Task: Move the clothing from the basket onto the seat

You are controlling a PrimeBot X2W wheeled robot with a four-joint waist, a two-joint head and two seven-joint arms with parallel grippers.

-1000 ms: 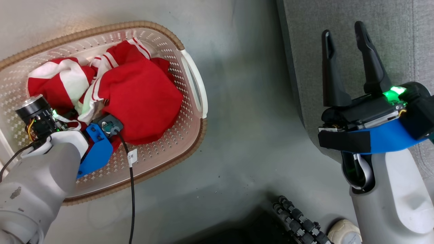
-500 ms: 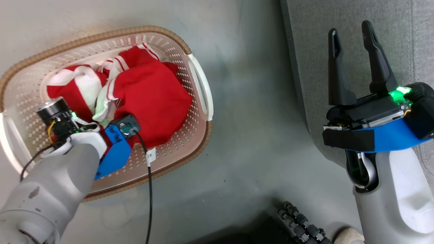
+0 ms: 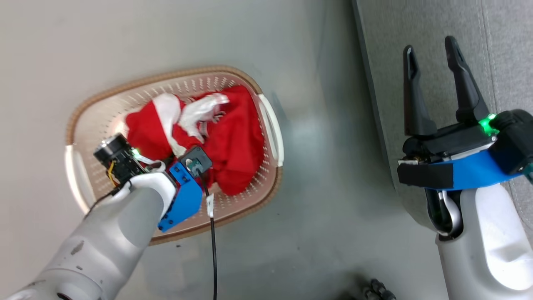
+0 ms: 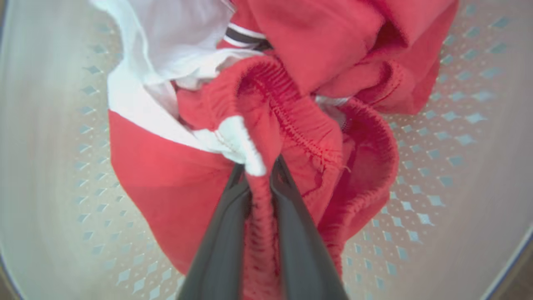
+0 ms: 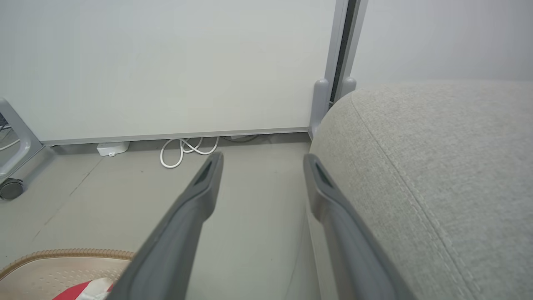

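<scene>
Clothing (image 3: 233,141) fills the basket (image 3: 195,81); our left gripper (image 4: 258,166) pinches it, right gripper (image 3: 431,46) spread by the seat (image 3: 508,50); floor (image 3: 325,166) lies between.

The soft, crumpled clothing (image 3: 233,141) is bright red with white panels and thin white stripes. The rounded plastic laundry basket (image 3: 104,121) is cream-white, dotted all over with rows of small holes, with a brown woven-look rim (image 3: 166,77) and white handles (image 3: 272,125). The long fingers of my left gripper (image 4: 259,166) and right gripper (image 3: 430,46) are dark grey, and blue brackets (image 3: 470,171) sit at my wrists. The big fabric-upholstered seat (image 3: 387,62) is plain pale grey.
</scene>
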